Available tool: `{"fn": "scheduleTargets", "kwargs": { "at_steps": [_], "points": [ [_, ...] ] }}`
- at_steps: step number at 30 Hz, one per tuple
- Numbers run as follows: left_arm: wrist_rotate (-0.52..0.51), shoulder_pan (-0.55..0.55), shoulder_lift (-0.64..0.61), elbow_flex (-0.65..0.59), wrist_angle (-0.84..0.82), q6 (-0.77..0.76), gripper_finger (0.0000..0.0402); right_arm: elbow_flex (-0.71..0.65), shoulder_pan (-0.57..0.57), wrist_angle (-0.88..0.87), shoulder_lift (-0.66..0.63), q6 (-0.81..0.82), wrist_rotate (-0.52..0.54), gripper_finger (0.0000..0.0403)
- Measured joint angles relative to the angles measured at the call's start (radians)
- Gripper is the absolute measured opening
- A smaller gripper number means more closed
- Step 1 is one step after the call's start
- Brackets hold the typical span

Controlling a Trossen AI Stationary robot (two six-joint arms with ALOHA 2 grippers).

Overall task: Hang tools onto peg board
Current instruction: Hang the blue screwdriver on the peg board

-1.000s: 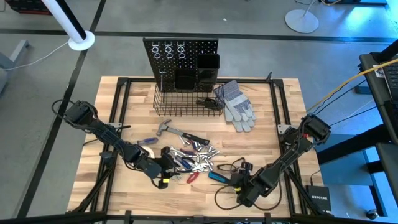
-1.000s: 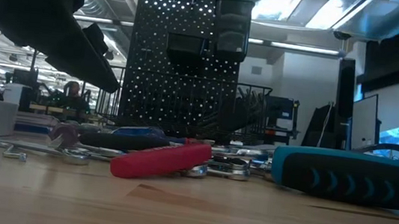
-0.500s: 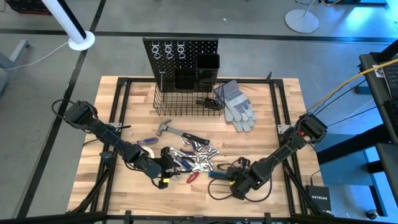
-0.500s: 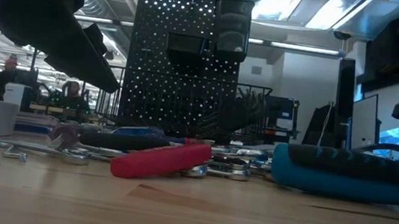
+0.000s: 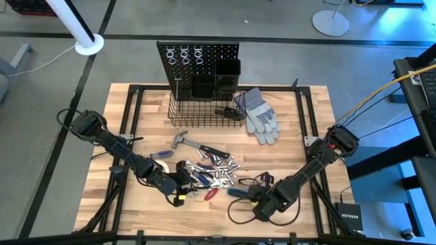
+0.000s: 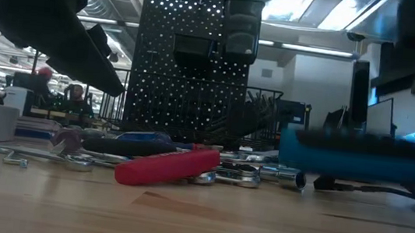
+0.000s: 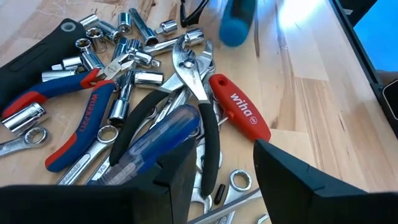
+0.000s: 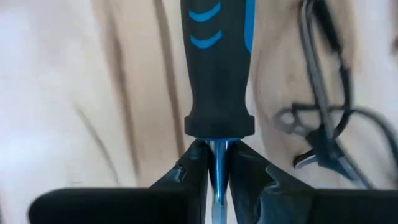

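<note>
Across the pale wooden worktop small tools lie scattered near its front edge, and beyond it the low view shows a lit room with a person seated far back. At the rear of the worktop stands the peg board, black and upright, with box bins and a wire basket at its foot; grey work gloves lie just beside the basket.

The right gripper is low at the front of the worktop, its fingers closed on the silver shaft of a blue-and-black screwdriver. The shaft runs between the two fingers and the handle reaches out ahead of them. In the low view the handle is clear of the wood. A black cable loops on the worktop just beside the handle.

The left gripper hovers over the pile of tools, fingers apart and holding nothing. Just ahead of them lie a blue translucent screwdriver handle, a red screwdriver handle, black-handled pliers, red-and-blue pliers, silver wrenches and sockets, heaped over one another. A hammer lies farther off, between the pile and the basket.
</note>
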Motion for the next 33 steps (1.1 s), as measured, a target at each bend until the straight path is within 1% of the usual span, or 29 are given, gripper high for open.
{"fn": "scheduleTargets", "kwargs": {
  "at_steps": [3,5,8,13,16,19,21,24,28,33],
  "points": [
    [0.0,0.0,0.0,0.0,0.003,-0.006,0.0153,0.056,0.012,-0.05,-0.023,-0.03,0.063,0.0045],
    [0.0,0.0,0.0,0.0,0.011,-0.007,0.0153,0.07,0.019,-0.061,-0.053,-0.04,0.123,0.0045],
    [0.0,-0.002,-0.004,0.0,0.021,-0.002,0.0153,0.074,0.033,-0.05,-0.107,-0.062,0.238,0.0045],
    [-0.001,-0.004,-0.027,0.0,0.098,0.051,0.0153,0.074,0.037,-0.047,-0.188,-0.115,0.443,0.0045],
    [-0.003,-0.004,-0.042,0.0,0.18,0.106,0.0153,0.075,0.035,0.013,-0.216,-0.203,0.558,0.0045],
    [-0.004,0.0,-0.048,0.0,0.274,0.154,0.0153,0.074,0.021,0.09,-0.22,-0.302,0.648,0.0045],
    [-0.004,0.009,-0.048,0.0,0.34,0.19,0.0153,0.074,0.015,0.143,-0.22,-0.355,0.667,0.0045],
    [-0.004,0.046,-0.049,0.002,0.412,0.231,0.0153,0.072,-0.01,0.214,-0.219,-0.429,0.664,0.0045],
    [0.002,0.114,-0.049,0.024,0.424,0.254,0.0153,0.068,-0.055,0.272,-0.218,-0.518,0.625,0.0045],
    [0.074,0.182,-0.049,0.058,0.428,0.305,0.0153,0.068,-0.122,0.323,-0.218,-0.614,0.571,0.0045]
  ]
}}
